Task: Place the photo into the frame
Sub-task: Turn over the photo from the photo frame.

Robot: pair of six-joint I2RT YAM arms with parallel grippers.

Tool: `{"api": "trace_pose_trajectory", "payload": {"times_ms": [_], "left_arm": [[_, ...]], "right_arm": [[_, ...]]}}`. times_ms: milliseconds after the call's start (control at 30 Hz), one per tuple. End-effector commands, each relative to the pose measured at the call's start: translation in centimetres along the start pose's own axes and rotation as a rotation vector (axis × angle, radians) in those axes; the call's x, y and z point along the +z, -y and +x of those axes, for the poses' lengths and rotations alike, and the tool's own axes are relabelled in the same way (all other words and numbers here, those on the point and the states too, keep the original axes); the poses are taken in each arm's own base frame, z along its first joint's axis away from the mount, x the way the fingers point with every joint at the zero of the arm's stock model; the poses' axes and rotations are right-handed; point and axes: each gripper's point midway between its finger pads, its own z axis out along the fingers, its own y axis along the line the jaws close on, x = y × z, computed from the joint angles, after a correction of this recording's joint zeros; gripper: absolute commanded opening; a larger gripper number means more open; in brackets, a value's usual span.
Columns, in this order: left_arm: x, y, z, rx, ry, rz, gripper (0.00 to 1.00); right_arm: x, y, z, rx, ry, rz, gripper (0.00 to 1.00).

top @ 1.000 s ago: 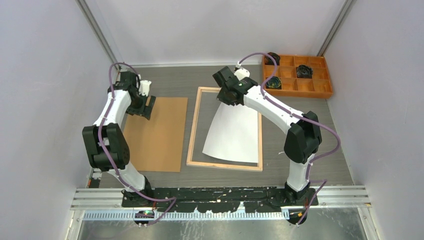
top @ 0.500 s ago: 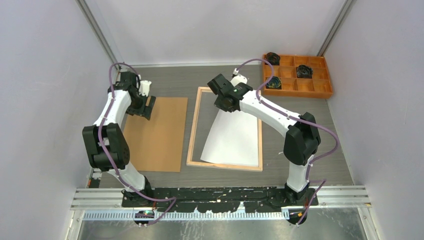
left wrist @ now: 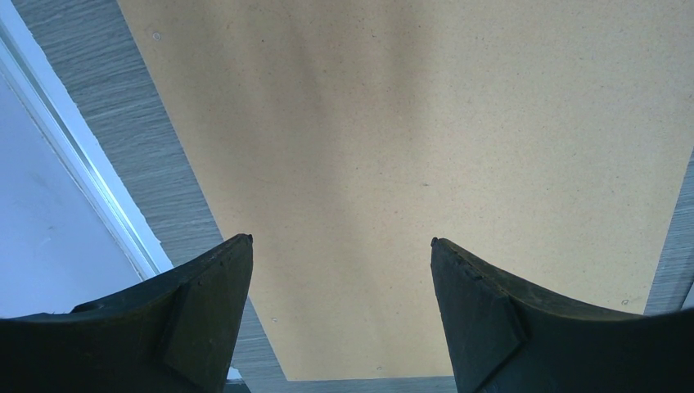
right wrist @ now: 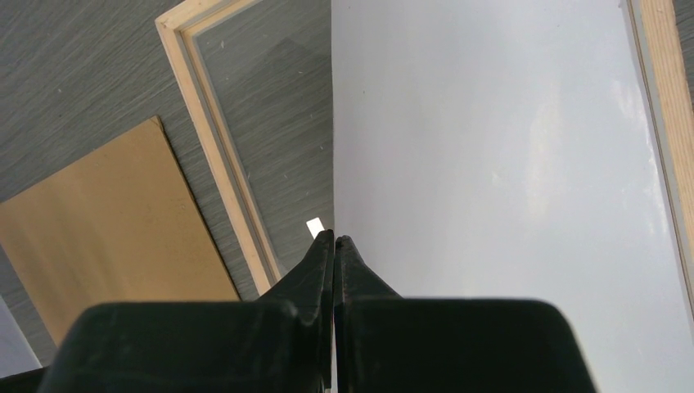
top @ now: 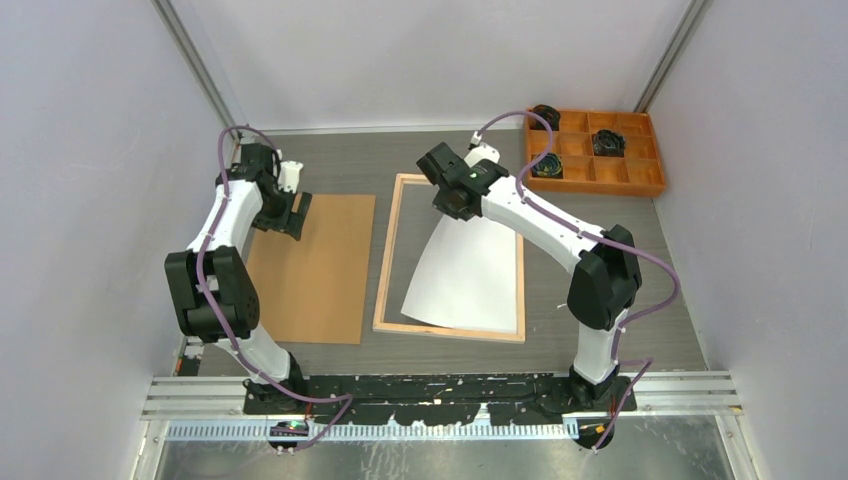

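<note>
The photo (top: 465,275) shows its plain white back and lies curved inside the frame (top: 385,260), with its left edge lifted and its near edge down by the frame's near rail. My right gripper (top: 455,208) is shut on that left edge. In the right wrist view the fingertips (right wrist: 335,237) pinch the white photo (right wrist: 491,164), with the frame's light wood rail (right wrist: 214,139) to the left. My left gripper (top: 290,215) hangs open over the far end of the brown backing board (top: 310,270). Nothing sits between its fingers (left wrist: 341,241).
An orange compartment tray (top: 610,186) with dark items stands at the far right. The backing board (left wrist: 409,123) lies flat left of the frame. A glossy clear sheet (right wrist: 282,123) seems to lie inside the frame. Grey walls close in both sides.
My right gripper has shifted a little nearer with the photo's left edge, and the photo's near edge has slid slightly left and nearer inside the frame. The left arm has not moved.
</note>
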Motion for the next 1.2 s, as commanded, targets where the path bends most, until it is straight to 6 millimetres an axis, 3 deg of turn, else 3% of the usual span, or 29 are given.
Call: {"api": "trace_pose_trajectory", "payload": {"times_ms": [0,67,300,633,733,1167], "left_arm": [[-0.3,-0.1,-0.8,0.011,0.042,0.000,0.81],[-0.3,-0.1,-0.9,0.012,0.042,0.000,0.81],[-0.3,0.0,-0.8,0.014,0.039,0.004,0.81],[-0.5,-0.1,-1.0,0.018,0.039,0.001,0.81],[-0.4,-0.3,-0.9,0.019,0.034,-0.006,0.81],[-0.3,-0.5,-0.6,0.032,0.026,-0.017,0.82]], "right_arm": [[-0.7,-0.9,-2.1,0.006,0.052,-0.014,0.01],[-0.3,-1.1,-1.6,-0.011,0.036,-0.015,0.02],[0.8,-1.3,-0.4,-0.057,-0.006,-0.013,0.53],[1.7,-1.9,-0.1,-0.072,-0.031,-0.028,0.92],[2.0,-2.0,0.0,-0.075,-0.043,-0.030,0.99],[2.5,-3.2,0.3,-0.080,-0.083,-0.103,1.00]]}}
